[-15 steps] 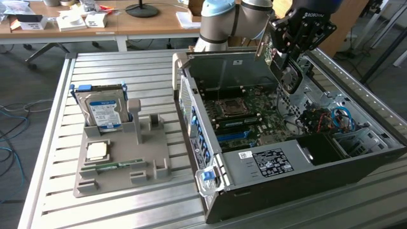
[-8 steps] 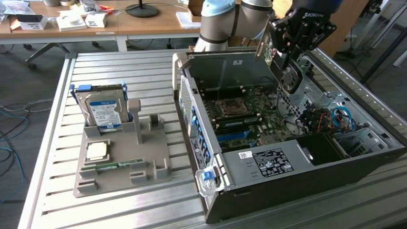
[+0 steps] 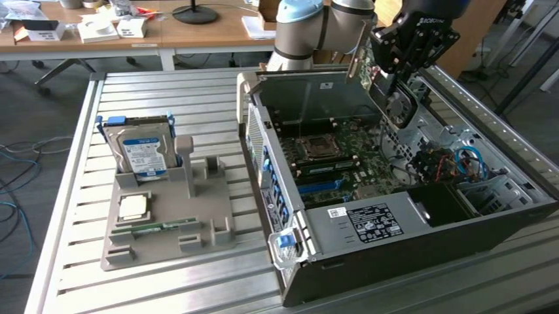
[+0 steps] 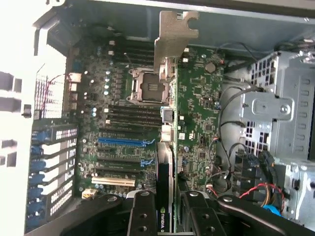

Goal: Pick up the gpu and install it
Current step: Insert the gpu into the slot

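- The arm's end effector (image 3: 391, 65) hangs over the open computer case (image 3: 288, 216), near its back corner at the exterior view's right.
- It is clamped on the gpu (image 3: 397, 104). The dark card sits between the two black fingers (image 4: 142, 214) and hangs below them with its round fan facing outward.
- In the wrist view the end effector (image 4: 165, 209) grips the gpu (image 4: 165, 172) edge-on, and the card runs away from the camera with its pale metal bracket (image 4: 174, 34) at the far end, in front of the case wall.
- The card is up in the air at about the level of the case's upper rim, above the motherboard (image 3: 336, 154). I see no slot holding it.
- On the green motherboard (image 4: 197, 98) I can make out the open CPU socket (image 4: 147, 88) and a blue slot (image 4: 123, 141), both beside the line of the card.
- The case lies on its side on a slatted metal surface (image 3: 175, 91), with a labelled power supply (image 3: 376, 222) at its near end and blue cables (image 3: 472, 160) further right.
- Well apart from the case, at the exterior view's left, stands a grey holder (image 3: 166, 242). A hard drive (image 3: 144, 154) stands upright in it, with a square processor chip (image 3: 133, 206) and a narrow green memory stick (image 3: 162, 227) lying flat below.
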### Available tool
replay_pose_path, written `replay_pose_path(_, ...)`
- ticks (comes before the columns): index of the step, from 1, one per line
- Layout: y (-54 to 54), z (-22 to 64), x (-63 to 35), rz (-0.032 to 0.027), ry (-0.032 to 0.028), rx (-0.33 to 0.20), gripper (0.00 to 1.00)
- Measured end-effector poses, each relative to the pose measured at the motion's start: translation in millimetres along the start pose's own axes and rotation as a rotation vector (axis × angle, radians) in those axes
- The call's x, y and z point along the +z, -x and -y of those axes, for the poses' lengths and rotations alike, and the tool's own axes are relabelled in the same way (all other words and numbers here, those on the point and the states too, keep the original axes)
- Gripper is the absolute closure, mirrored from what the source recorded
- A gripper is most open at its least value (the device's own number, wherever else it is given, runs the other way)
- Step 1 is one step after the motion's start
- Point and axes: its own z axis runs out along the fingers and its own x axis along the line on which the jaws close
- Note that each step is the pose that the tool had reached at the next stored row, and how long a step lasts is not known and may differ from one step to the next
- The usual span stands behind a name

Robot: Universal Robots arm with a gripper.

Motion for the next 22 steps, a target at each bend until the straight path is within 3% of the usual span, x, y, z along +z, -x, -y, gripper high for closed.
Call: replay_pose_path(22,0.0,0.1,1.1,-0.0214,0.0064,-0.354,0.73)
